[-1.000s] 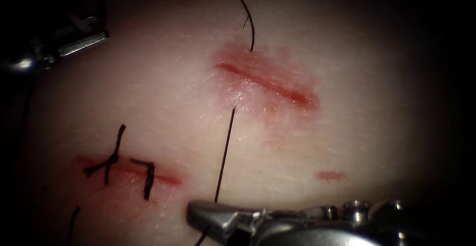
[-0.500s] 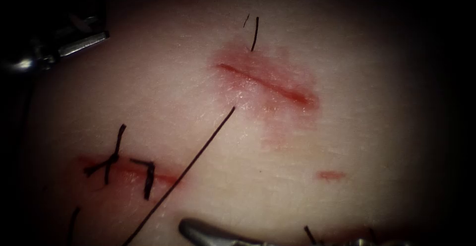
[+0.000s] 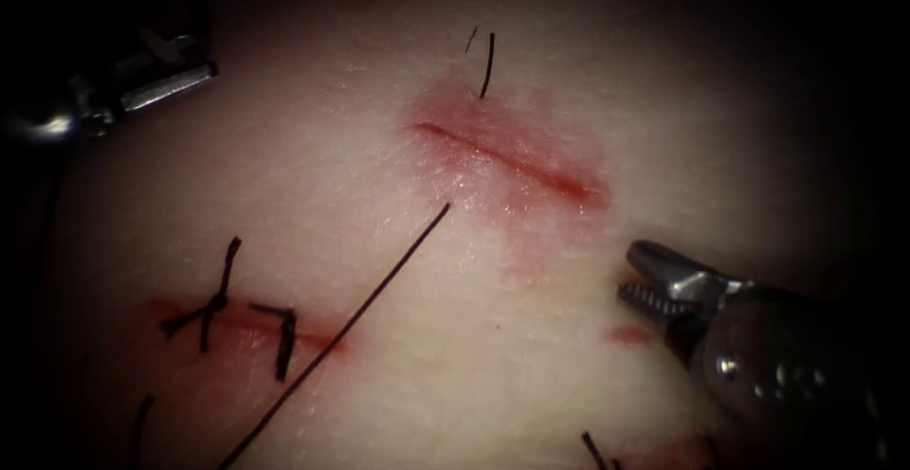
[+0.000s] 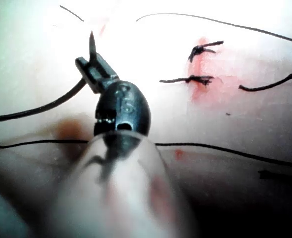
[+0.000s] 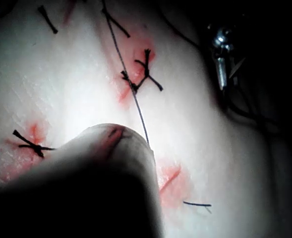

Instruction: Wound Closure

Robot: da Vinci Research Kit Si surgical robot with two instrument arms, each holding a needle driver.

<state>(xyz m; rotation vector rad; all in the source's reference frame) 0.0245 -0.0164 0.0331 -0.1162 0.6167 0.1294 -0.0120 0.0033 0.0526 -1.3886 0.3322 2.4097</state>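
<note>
At the upper left of the endoscope view, the left arm's slim silver needle driver (image 3: 180,81) lies over the edge of the pale, glistening pork-belly tissue (image 3: 531,366), well apart from the open cut. Its wrist view shows its jaws (image 4: 93,64) clamped on the dark curved steel needle (image 4: 61,102) close to the pointed end: the tip stands just past the jaws, and the rest of the curve sweeps away above the tissue, not in it, to where thin black thread trails off. At the lower left, two stitches of knotted black thread (image 3: 218,307) cross an older red line. A long, straight run of black suture thread (image 3: 360,298) slants from the bottom edge up to the tissue just below the left end of the slanting red cut (image 3: 512,157) at centre. That cut lies unclosed, ringed by a smear of red fluid (image 3: 445,105), and a short black thread end (image 3: 487,64) rises from the tissue just above it. At the right, below the cut's right end, the right arm's stout silver needle driver (image 3: 649,280) hovers with its toothed jaws parted and nothing between them.
</note>
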